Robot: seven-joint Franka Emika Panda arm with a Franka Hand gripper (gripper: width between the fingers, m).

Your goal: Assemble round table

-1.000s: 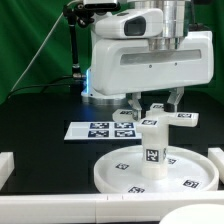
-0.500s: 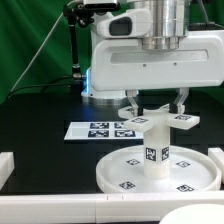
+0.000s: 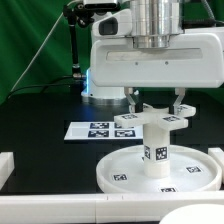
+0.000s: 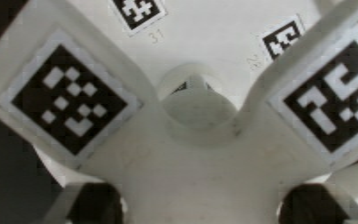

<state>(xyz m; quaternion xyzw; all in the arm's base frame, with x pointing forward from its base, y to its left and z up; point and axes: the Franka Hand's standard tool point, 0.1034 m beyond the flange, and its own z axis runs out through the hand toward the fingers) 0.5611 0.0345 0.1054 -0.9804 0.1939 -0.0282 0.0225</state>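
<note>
The large round rimmed disc (image 3: 120, 165) lies flat near the front of the table. The short cylindrical leg (image 3: 156, 150) stands upright at its middle. The cross-shaped piece (image 3: 150, 118) sits level on top of the leg; its tagged arms fill the wrist view (image 4: 194, 110). My gripper (image 3: 155, 100) comes straight down over it. Its fingers (image 3: 134, 98) close on two sides of the cross's hub. In the wrist view the dark fingertips (image 4: 101, 200) press against the white piece, gripper (image 4: 197, 200) shut on it.
The marker board (image 3: 95, 130) lies behind the disc towards the exterior view's left. White blocks stand at the left edge (image 3: 5, 165) and right edge (image 3: 218, 155). A white bar (image 3: 60, 206) runs along the front. The arm's base (image 3: 110, 70) stands behind.
My gripper has turned with the cross-shaped piece. The tags on the disc and leg have turned round.
</note>
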